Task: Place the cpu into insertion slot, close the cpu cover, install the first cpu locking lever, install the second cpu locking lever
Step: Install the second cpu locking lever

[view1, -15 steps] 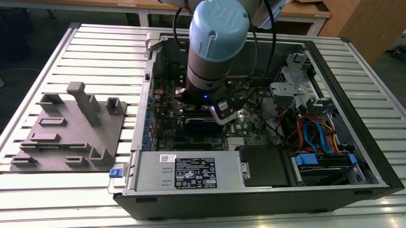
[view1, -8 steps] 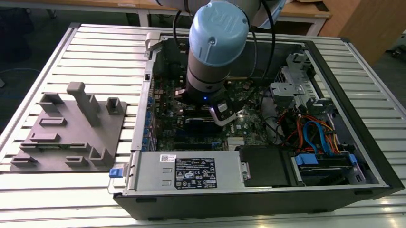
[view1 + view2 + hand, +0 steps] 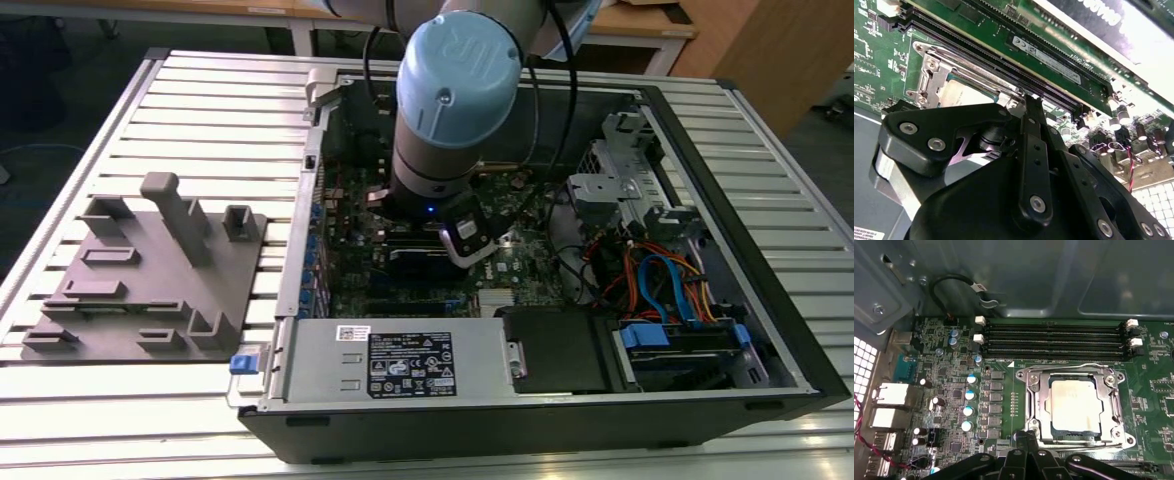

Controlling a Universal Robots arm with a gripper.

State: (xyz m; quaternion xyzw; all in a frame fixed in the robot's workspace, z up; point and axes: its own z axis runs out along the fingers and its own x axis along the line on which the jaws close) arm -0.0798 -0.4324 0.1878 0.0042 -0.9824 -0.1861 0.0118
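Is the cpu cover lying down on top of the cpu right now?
Touching. In the first wrist view the cpu cover frames the cpu closed flat, its edges overlapping the chip's rim with no gap.

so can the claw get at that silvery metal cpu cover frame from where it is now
Probably yes. The claw sits right at the edge of the silvery metal cover frame, which lies flat around the square silver-grey chip with nothing lying over it.

In the exterior view the arm (image 3: 447, 110) hides the socket area of the motherboard (image 3: 527, 255) from us. In the second wrist view the gripper (image 3: 1026, 112) covers most of the cpu (image 3: 961, 92), and we cannot tell how its jaws stand. In the first wrist view the picture's edge cuts off the gripper's linkage.
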